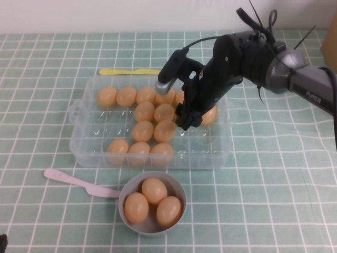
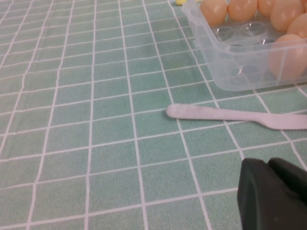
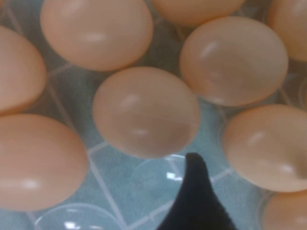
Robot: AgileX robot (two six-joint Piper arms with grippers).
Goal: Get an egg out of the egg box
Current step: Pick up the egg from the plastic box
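The clear egg box sits mid-table and holds several peach-orange eggs, such as one egg just left of my right gripper. That gripper reaches down into the box from the right and is open, with nothing between its fingers. The right wrist view shows one dark fingertip over a bare dimple, close below an egg and apart from it. My left gripper is shut and empty, low over the cloth near the table's front left.
A grey-blue bowl with three eggs stands in front of the box. A pink plastic knife lies to its left. A yellow knife lies behind the box. The green checked cloth covers the table.
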